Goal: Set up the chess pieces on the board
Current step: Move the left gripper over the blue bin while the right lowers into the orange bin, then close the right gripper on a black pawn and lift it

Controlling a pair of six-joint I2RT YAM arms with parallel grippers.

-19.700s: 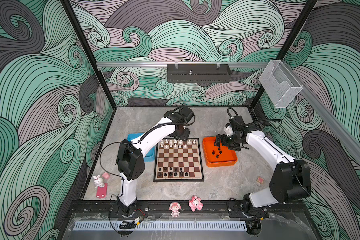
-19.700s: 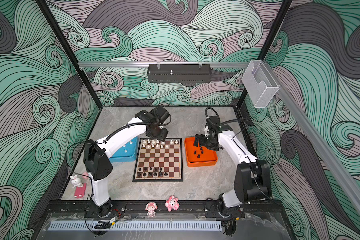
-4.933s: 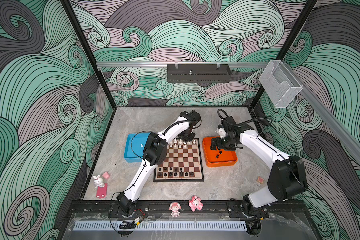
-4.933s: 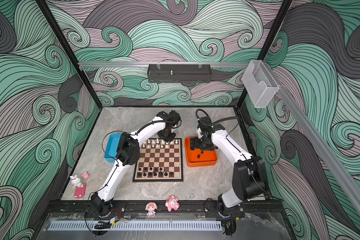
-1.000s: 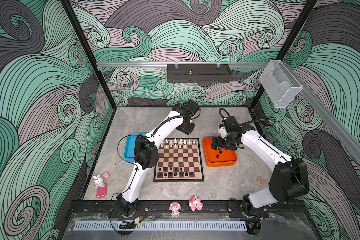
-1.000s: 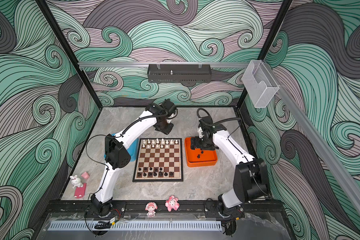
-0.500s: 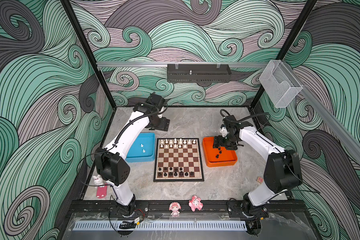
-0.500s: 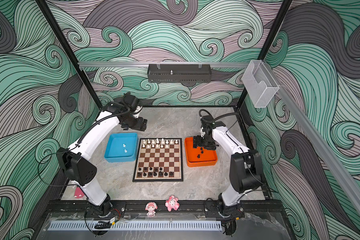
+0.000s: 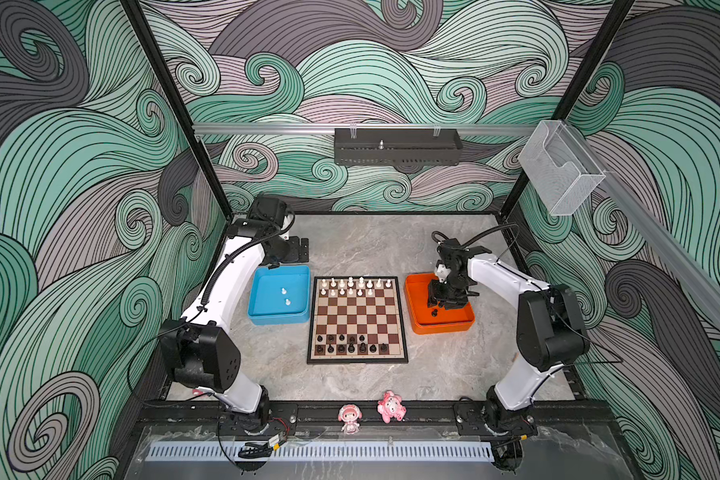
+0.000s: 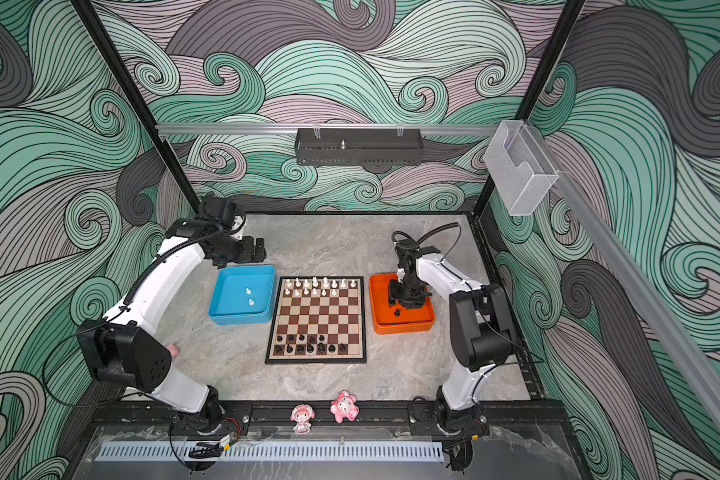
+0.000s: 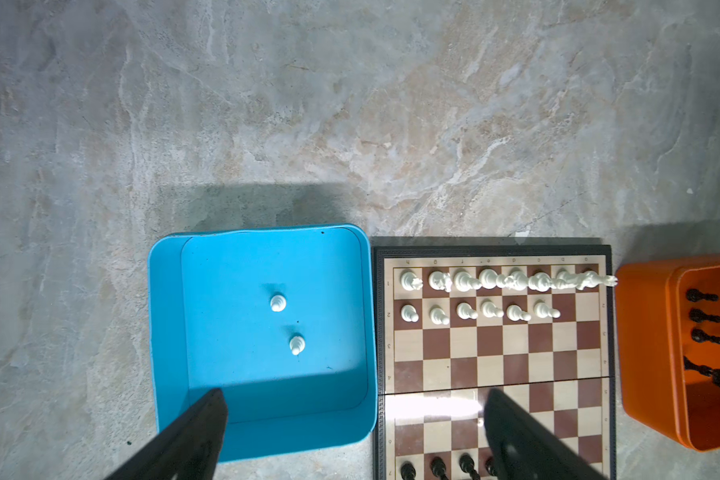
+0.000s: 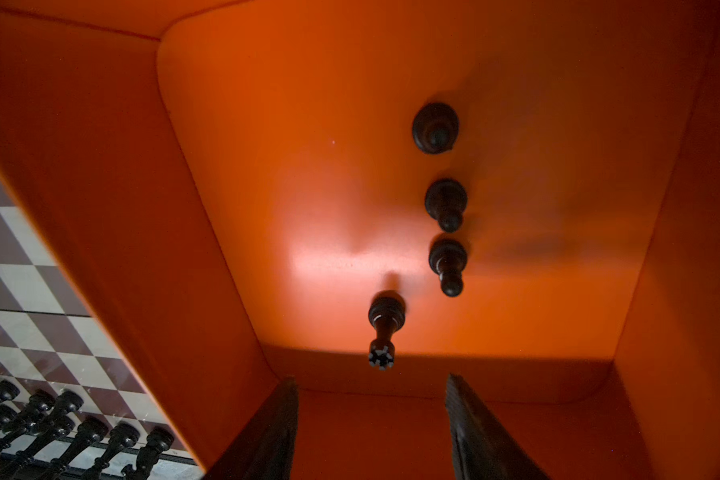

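Since one second ago the left arm has swung off the far edge of the board [image 9: 357, 320] to the far left corner, and its left gripper [image 9: 297, 249] now hangs above the table just behind the blue tray [image 9: 278, 319]. Its jaws are spread wide and hold nothing. The right gripper [image 12: 371, 399] stays low inside the orange tray [image 9: 441, 327], jaws partly apart with nothing between them.

The board lies flat between the two trays, its edges square to the table, with a fold line across its middle. It has dark brown and cream squares, a cream margin and a thin black frame.

The white pieces [image 11: 504, 280] fill the farthest row, with six white pawns [image 11: 481, 311] in the next row. Two more white pawns [image 11: 278, 302] stand apart on the blue tray's floor. The black pieces [image 9: 352, 345] occupy the two nearest rows.

Four black pieces remain in the orange tray: three [image 12: 445, 203] in a line, and a crowned piece [image 12: 385, 328] just beyond the right fingertips. All pieces are small and glossy and stand upright, long axis vertical.
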